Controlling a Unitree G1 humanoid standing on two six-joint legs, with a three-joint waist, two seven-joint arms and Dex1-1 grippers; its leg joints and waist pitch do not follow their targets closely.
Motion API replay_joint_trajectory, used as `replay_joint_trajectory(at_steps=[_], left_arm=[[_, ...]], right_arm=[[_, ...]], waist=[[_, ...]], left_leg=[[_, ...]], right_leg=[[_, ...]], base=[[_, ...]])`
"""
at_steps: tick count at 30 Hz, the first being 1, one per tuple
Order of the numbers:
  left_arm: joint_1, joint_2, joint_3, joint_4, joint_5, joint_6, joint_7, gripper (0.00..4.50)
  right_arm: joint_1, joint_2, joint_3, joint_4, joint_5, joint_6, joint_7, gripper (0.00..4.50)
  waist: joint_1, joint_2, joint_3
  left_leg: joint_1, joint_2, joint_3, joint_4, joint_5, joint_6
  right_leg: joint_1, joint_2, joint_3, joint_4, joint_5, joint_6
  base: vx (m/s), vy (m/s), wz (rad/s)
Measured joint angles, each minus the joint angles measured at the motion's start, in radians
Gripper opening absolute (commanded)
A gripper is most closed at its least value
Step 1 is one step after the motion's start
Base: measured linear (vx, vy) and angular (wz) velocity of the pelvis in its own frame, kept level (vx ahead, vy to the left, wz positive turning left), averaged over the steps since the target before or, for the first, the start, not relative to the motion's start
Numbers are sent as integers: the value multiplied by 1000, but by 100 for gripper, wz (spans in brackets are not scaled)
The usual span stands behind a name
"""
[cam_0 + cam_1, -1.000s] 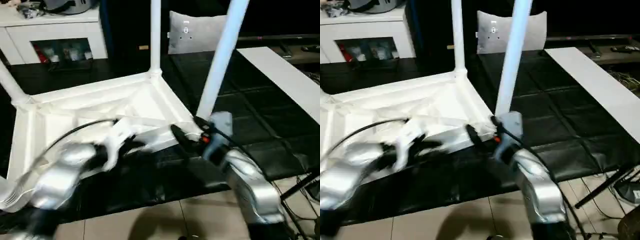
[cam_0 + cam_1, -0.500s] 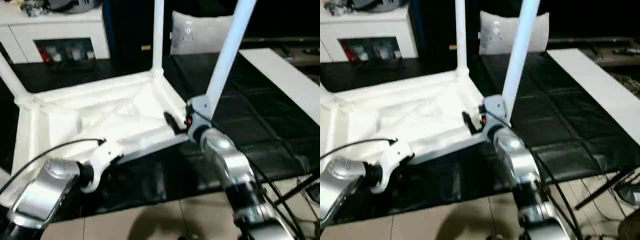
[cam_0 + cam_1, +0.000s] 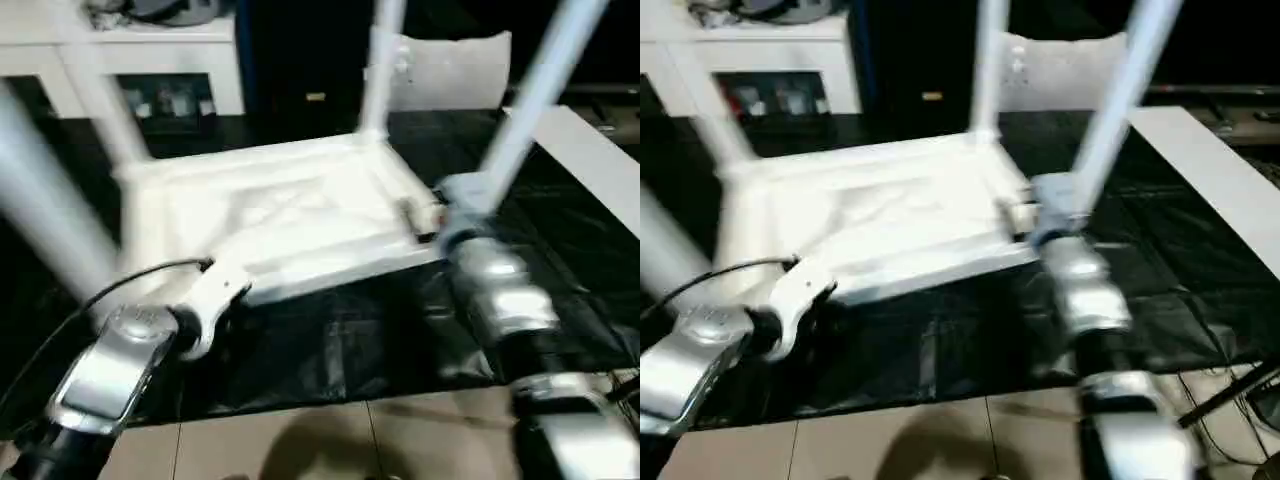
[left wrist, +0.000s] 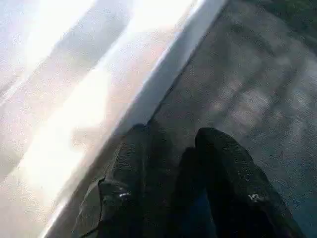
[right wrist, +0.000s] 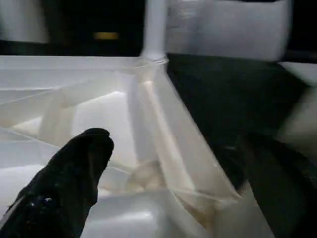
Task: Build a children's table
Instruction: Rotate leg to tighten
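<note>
The children's table top lies upside down on the black mat, ribbed underside up. White legs stand in its corner sockets: the far-right leg, the near-right leg, the far-left leg and a blurred near-left leg. My right gripper is open wide, its fingers on either side of the near-right corner. My left gripper sits low over the mat beside the top's front edge, fingers a little apart with nothing between them.
A white cabinet stands at the back left and a grey-white cushion behind the table. A long white board lies on the right. Pale floor tiles begin at the mat's near edge.
The view has shifted. My left arm has drawn back from the underside to the front edge. My right gripper has moved forward to the near-right corner.
</note>
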Motion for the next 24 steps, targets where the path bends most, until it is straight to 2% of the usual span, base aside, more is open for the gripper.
replay_joint_trajectory(at_steps=[5,8,11,12,17,18,19,22,24], left_arm=[[-16,-43,19,33,6,-59,62,178],[-11,-87,35,38,-2,-102,94,178],[26,-113,49,6,-19,-120,113,178],[48,-129,58,-13,-29,-119,126,205],[138,-165,112,-101,-57,-108,167,225],[189,-186,142,-149,-60,-108,199,225],[224,-197,159,-176,-60,-108,219,251],[287,-217,186,-211,-40,-124,282,264],[310,-239,211,-232,-19,-145,339,292]], right_arm=[[-11,-82,-39,85,0,-46,-16,450],[-14,-111,-57,108,4,-79,18,450],[0,-101,-56,73,14,-91,90,450],[20,-91,-50,38,19,-93,120,450],[123,-65,32,-78,28,-95,217,450],[172,-55,53,-147,43,-73,246,450],[204,-44,65,-187,54,-60,264,450],[276,-20,104,-276,82,-8,308,450],[316,-7,127,-350,92,21,333,450]], waist=[[-8,1,-1],[-21,2,-1],[-45,3,-1],[-53,3,-1],[-62,4,-1],[-63,4,-2],[-64,4,-2],[-66,5,-1],[-64,6,-1]], left_leg=[[-1,1,0,0,0,0],[-3,1,0,0,0,1],[-7,3,0,0,-1,1],[-7,4,0,-1,-1,1],[-7,6,-2,0,0,1],[-9,6,-2,-1,-1,1],[-9,6,-2,-1,-1,1],[-9,6,-3,0,-1,1],[-8,6,-4,1,-1,1]], right_leg=[[-1,1,-1,0,0,1],[-2,1,-1,0,0,1],[-3,2,-2,0,-1,1],[-3,3,-3,0,0,1],[-4,5,-5,-1,0,0],[-3,5,-5,-2,-1,1],[-3,6,-5,-2,-1,1],[-6,5,-5,-3,-1,1],[-5,5,-5,-3,-1,1]], base=[[0,0,0],[0,0,0],[0,0,0],[0,0,0],[0,0,0],[0,0,0],[0,0,0],[0,0,0],[0,0,0]])
